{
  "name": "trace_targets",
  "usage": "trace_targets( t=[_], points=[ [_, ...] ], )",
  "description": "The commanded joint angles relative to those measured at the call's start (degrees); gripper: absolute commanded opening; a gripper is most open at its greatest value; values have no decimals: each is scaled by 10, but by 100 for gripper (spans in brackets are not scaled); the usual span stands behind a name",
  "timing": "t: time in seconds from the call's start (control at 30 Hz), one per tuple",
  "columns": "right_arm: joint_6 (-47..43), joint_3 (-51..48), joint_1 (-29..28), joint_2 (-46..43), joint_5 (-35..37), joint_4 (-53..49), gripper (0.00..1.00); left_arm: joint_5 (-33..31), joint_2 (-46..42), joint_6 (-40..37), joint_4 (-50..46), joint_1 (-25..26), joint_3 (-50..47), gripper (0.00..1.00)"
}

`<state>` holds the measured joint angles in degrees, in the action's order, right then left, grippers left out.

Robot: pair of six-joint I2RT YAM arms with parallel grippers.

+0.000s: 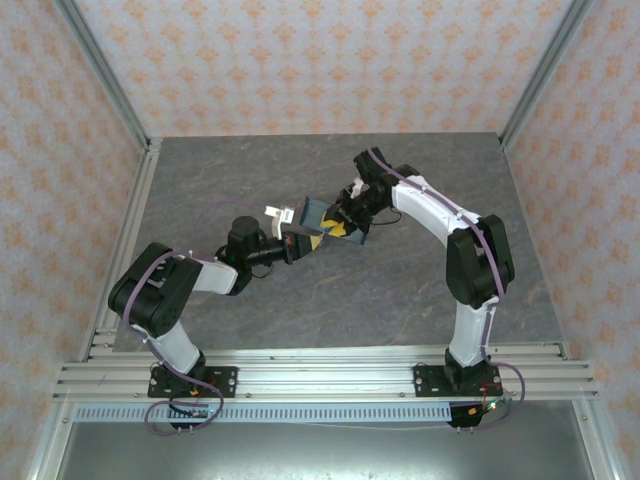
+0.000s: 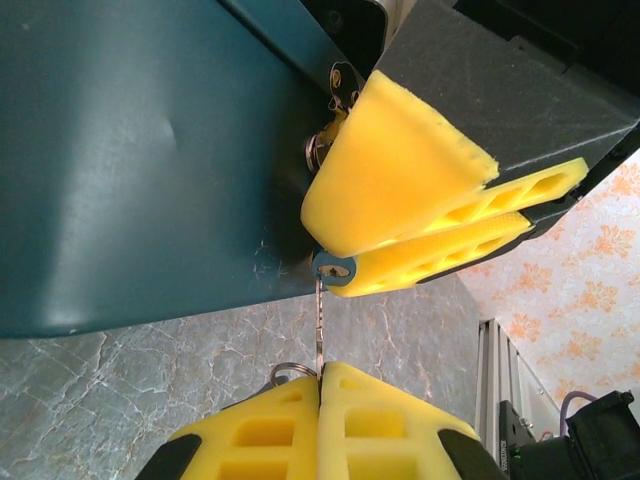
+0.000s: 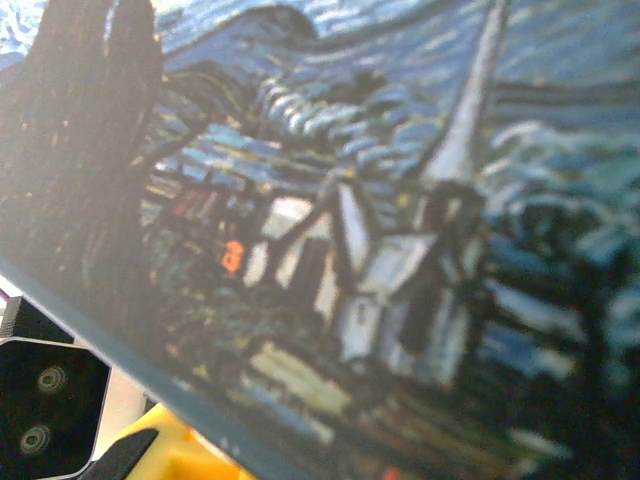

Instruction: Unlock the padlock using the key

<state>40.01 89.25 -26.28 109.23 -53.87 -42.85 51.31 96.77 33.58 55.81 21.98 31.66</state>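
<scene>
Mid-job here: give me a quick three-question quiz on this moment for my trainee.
1. True or false: the left tool is shut on the key.
2. Relative to the padlock, the key's tip: A) points away from it, B) reaches up to it, C) sits far off to one side.
3. Fill in: beside the tin box, the right tool is shut on the ____.
Key: 1 true; 2 B; 3 padlock.
</scene>
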Motion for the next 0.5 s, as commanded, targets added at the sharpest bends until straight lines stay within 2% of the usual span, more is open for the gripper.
trace_targets(
  t=[0.0,0.47],
  points=[
    [-17,0,3,-1,-20,-8,0,12,0,6,43,-6,0,0],
    [-30,-1,5,6,-39,-15,0,20,4,13,44,-7,6,0]
  ],
)
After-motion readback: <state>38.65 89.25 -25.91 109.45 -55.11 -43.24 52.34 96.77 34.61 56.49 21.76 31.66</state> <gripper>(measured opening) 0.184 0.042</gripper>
